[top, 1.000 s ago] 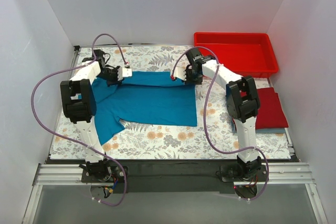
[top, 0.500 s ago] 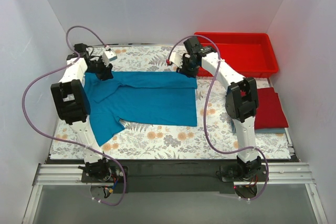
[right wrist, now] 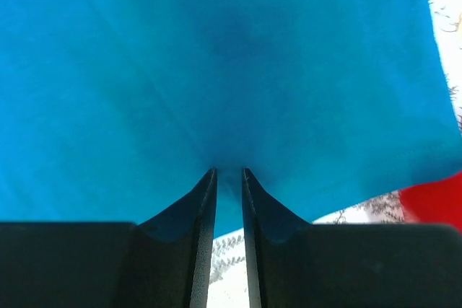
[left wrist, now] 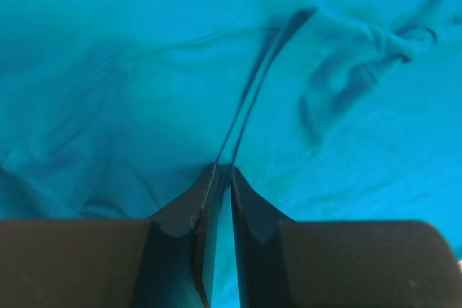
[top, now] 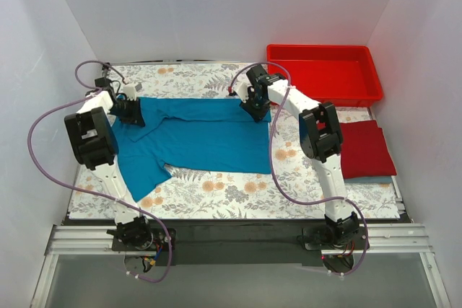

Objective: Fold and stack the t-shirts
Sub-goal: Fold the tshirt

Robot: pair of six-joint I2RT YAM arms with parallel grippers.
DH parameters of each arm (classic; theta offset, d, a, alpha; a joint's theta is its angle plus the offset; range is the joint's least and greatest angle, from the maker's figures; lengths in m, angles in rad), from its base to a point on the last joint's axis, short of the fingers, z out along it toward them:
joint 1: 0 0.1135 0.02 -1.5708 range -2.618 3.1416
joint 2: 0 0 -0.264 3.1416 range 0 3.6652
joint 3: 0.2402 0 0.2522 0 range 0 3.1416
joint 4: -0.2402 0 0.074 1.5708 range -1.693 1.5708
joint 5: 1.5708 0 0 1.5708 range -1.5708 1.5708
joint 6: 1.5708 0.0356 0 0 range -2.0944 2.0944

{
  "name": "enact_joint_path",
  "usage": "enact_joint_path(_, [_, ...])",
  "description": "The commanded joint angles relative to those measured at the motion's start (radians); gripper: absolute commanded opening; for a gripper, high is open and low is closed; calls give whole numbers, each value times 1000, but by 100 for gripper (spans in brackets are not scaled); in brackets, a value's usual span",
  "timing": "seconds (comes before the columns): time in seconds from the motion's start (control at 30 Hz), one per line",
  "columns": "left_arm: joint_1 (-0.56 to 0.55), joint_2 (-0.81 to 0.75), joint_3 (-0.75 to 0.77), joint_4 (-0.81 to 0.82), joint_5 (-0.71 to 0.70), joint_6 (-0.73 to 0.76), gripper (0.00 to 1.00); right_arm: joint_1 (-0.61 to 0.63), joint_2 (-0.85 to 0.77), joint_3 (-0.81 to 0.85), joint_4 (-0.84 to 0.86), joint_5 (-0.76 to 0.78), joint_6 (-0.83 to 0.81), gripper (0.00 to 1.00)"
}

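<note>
The teal shirt (top: 209,138) lay spread on the flowered table (top: 216,189), one sleeve trailing near-left; my left pincer (left wrist: 224,171) was pinching a fold at its far-left edge; my right pincer (right wrist: 229,172) was pinching its far-right corner; a folded red shirt (top: 364,151) lay at right, on the near side of the red tray (top: 325,50).

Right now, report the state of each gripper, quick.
Left gripper: closed, pinching a fold of the teal t-shirt.
Right gripper: closed, pinching the teal t-shirt too.
</note>
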Motion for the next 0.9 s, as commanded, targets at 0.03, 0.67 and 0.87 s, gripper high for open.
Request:
enact_joint_path(0.03, [16,-32,-48,73,-90,-138,9,-3,61,10,65,100,11,25])
enact_joint_path(0.67, [25,-68,291,-284,154,88,39,39,-181,-107,116,-1,-179,71])
enact_joint_path(0.87, [111,-176,232,-467,202,283,43,120,-407,-376,73,-41,-193,75])
